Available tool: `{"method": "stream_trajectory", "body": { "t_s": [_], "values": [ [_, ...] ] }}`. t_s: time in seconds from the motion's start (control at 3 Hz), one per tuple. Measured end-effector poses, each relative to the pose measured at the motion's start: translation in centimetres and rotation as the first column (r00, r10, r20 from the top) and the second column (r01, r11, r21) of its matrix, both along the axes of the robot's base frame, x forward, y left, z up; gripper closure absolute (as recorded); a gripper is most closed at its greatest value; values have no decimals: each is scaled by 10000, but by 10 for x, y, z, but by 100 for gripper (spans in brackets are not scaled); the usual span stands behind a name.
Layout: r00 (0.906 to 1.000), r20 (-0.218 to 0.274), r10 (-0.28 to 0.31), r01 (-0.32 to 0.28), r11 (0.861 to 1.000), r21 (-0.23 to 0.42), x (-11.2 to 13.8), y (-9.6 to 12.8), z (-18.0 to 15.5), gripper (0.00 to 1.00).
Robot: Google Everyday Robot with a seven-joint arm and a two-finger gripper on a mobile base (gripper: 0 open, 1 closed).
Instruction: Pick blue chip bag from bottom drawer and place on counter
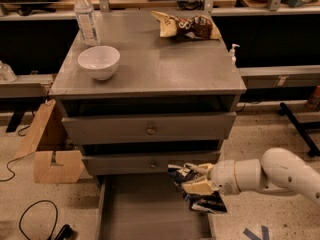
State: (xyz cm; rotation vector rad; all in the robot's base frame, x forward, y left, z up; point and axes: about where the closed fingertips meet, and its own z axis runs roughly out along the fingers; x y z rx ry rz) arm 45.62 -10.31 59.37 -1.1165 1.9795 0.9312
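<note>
There are three drawers [150, 129], one bowl [99, 61], one bottle [86, 18] and one brown snack bag [187, 26]. One gripper [196, 180] clasps one blue chip bag [205, 202] over the bottom drawer [145, 214].

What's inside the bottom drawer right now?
Only bare grey floor shows in the bottom drawer. The gripper, shut on the blue chip bag, hangs over its right side in view and covers that part; the drawer's back lies hidden under the middle drawer.

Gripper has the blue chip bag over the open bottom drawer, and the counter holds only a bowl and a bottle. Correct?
No: the camera view also shows a brown snack bag on the counter, with the bowl and bottle. The rest holds: the gripper has the blue chip bag over the open bottom drawer.
</note>
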Motion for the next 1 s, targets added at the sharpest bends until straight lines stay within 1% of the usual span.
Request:
{"method": "stream_trajectory", "body": {
  "t_s": [0.33,0.67,1.0],
  "values": [
    [9977,487,-465,461,9989,78,8,-1,111,100],
    [9814,1374,-1338,1342,9909,65,30,8,241,100],
    [9440,2330,-2338,2348,9718,238,58,14,306,100]
  ]
}}
